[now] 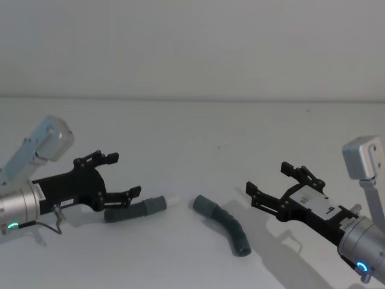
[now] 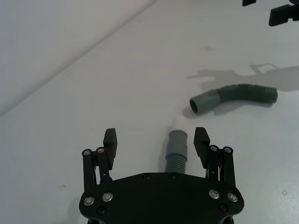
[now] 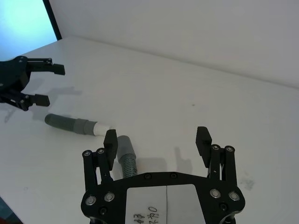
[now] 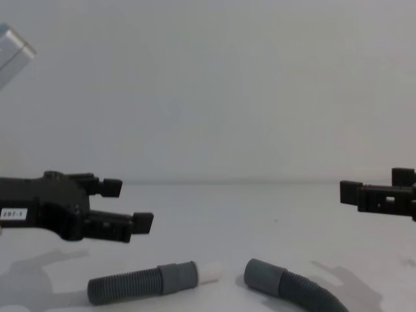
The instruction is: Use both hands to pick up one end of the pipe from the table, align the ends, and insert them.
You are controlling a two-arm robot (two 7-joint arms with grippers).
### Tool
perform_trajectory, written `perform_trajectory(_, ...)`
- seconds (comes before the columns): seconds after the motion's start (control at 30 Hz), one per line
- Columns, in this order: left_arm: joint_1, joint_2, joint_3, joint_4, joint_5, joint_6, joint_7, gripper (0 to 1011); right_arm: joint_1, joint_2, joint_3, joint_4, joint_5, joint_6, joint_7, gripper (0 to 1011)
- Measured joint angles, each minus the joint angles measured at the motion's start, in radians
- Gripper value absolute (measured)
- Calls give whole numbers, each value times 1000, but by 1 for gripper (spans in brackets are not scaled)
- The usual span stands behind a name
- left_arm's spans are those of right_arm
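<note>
The pipe (image 1: 239,238) lies on the counter (image 1: 192,132) as two dark grey corrugated pieces, low in the middle of the head view. The straight piece (image 1: 129,211) sits left of centre, ribbed along its body, and ends in a smooth grey collar (image 1: 154,205) with a narrower white tip (image 1: 173,198) aimed at the frame's centre. Just beside it, not touching, the curved piece (image 1: 227,221) bends away toward the lower right. Its wider, smooth socket cuff (image 1: 203,204) faces the tip across a small strip of bare counter.

The left claw (image 1: 123,174), black, skeletal and dotted with silver screws, enters from the left edge. It is spread wide above the straight piece's ribbed end, and the chest view shows air between them. The right claw (image 1: 267,177), with a white label, is at the lower right, also spread wide and gripping nothing, raised off the counter near the curved piece.

The matte white counter is bare back to the edge where it meets a plain wall (image 1: 192,48).
</note>
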Motion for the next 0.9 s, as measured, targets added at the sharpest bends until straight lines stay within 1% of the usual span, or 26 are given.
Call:
perform_trajectory(0.2, 4, 6, 12, 9, 2, -11, -9, 1000, 1, -1, -10, 3, 0, -2, -6, 1000)
perform_trajectory(0.37, 5, 5, 21, 22, 12, -22, -9, 1000, 3, -2, -19, 9, 0, -3, -10, 1000)
perform_trajectory(0.7, -3, -21, 35, 64, 42, -52, 8, 1001, 9, -9, -35, 24, -6, -8, -14, 1000)
perform_trajectory(0.9, -9, -33, 41, 84, 54, -58, 8, 1000, 13, -6, -44, 29, -10, -11, -5, 1001)
